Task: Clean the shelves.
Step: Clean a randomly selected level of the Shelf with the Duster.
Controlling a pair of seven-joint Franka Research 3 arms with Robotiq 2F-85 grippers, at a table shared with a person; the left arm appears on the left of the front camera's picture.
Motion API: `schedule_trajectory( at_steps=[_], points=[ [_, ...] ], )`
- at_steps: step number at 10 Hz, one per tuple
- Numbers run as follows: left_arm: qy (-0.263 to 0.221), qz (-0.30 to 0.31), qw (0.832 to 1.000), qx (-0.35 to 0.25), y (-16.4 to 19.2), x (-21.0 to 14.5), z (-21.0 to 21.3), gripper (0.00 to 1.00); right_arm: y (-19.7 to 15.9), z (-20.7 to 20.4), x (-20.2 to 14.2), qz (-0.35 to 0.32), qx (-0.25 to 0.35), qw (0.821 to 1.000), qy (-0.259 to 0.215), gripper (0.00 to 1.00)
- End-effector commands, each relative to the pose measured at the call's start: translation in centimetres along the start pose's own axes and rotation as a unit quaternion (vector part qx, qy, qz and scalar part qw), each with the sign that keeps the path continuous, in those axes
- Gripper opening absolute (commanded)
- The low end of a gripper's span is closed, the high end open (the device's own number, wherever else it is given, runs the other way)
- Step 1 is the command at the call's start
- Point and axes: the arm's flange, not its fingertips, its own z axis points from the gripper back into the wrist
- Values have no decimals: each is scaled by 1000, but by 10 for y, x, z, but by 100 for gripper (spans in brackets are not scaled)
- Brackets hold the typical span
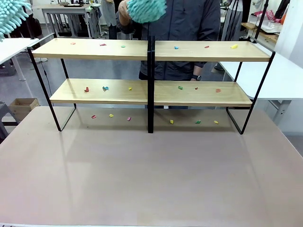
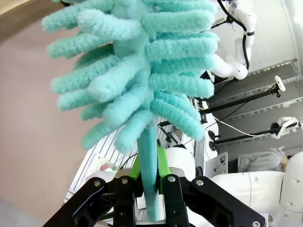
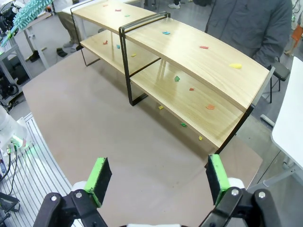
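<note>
Pads (image 2: 162,163) of the left end effector (image 2: 149,166) are pressing on the thin stem of a teal duster (image 2: 142,61), pinching it low so the fluffy head is standing free above the fingers, probably for sweeping. The right end effector (image 3: 157,177) is hanging spread and holding nothing above the desk (image 3: 94,123). The shelves (image 1: 94,48) are standing across the desk's far half, both boards carrying small coloured scraps (image 1: 105,88), with more lying beneath. Behind them a person (image 1: 189,19) is holding up a second duster (image 1: 147,9), seemingly getting ready to share the work
</note>
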Motion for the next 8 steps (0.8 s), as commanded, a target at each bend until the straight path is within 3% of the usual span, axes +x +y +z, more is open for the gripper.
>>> schedule_trajectory(
  at_steps=[1,4,5,6,8],
  points=[
    [8,15,1000,2,-9,23,-5,12,0,0,1,1,0,1000,0,100],
    [82,-17,996,14,-50,87,-33,12,0,0,1,1,0,1000,0,100],
    [67,6,998,8,-41,79,-3,12,0,0,1,1,0,1000,0,100],
    [70,14,997,-10,-22,42,33,12,0,0,1,1,0,1000,0,100],
    [97,8,995,-18,-16,-28,43,12,0,0,1,1,0,1000,0,100]
  ],
)
